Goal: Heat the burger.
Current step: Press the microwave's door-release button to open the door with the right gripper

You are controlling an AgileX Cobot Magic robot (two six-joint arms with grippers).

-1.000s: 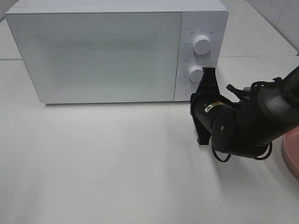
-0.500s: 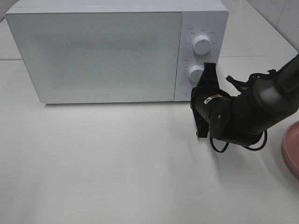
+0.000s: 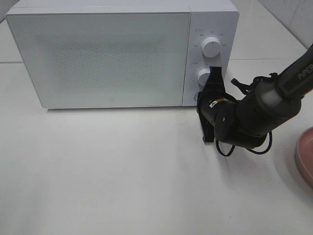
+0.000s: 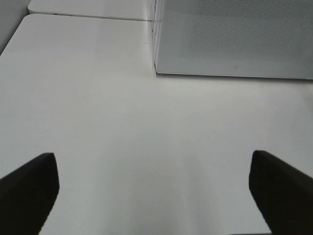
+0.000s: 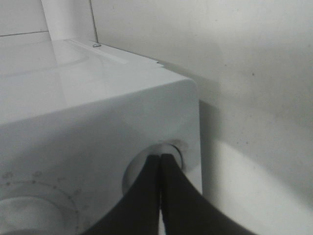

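Observation:
The burger is out of view in every frame. The white microwave (image 3: pixel 107 54) stands at the back of the table with its door closed. My right gripper (image 3: pixel 199 99) is shut with nothing in it. Its tip is at the round button (image 5: pixel 172 147) at the bottom of the control panel, below the two knobs (image 3: pixel 204 77). In the right wrist view the closed fingertips (image 5: pixel 160 159) meet right at that button. My left gripper (image 4: pixel 151 156) is open wide and empty over bare table, short of the microwave's front corner (image 4: pixel 157 68).
The edge of a pink plate (image 3: pixel 306 156) shows at the far right of the table. The right arm and its cables (image 3: pixel 254 117) fill the space in front of the control panel. White tabletop (image 3: pixel 107 171) spreads in front of the microwave.
The right arm has stretched left and forward, bringing the shut gripper tip closer to the bottom of the control panel. The plate and microwave have not moved.

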